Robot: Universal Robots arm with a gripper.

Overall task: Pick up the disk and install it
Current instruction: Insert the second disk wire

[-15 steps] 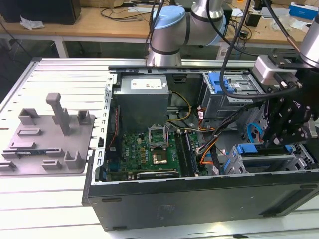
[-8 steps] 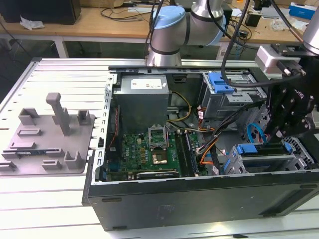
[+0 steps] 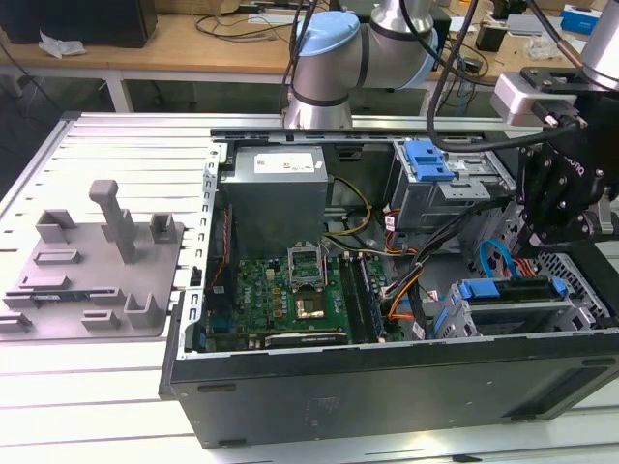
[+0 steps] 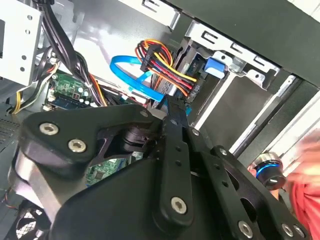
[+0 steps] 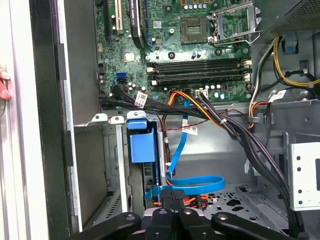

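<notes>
The disk [image 3: 507, 289] lies in the drive cage at the front corner of the open computer case, on the exterior view's right, its blue frame showing along the top. The first wrist view shows the blue frame [image 5: 141, 142] standing in the cage slot, and the second wrist view shows the disk's blue tab [image 4: 216, 66] with cables plugged in beside it. My gripper [image 3: 538, 237] hovers just above and behind the cage. Its black fingers [image 5: 167, 202] are pressed together, shut on nothing, close over a looped blue data cable [image 5: 192, 183]. In the second wrist view the gripper [image 4: 172, 104] points toward the cage.
The case [image 3: 387, 387] holds a green motherboard [image 3: 290, 290], a grey power supply box [image 3: 276, 193] and thick cable bundles [image 5: 240, 135]. An upper cage carries a blue latch plate [image 3: 428, 159]. A grey fixture plate [image 3: 97, 271] lies left. A person's fingers show beyond the case edge.
</notes>
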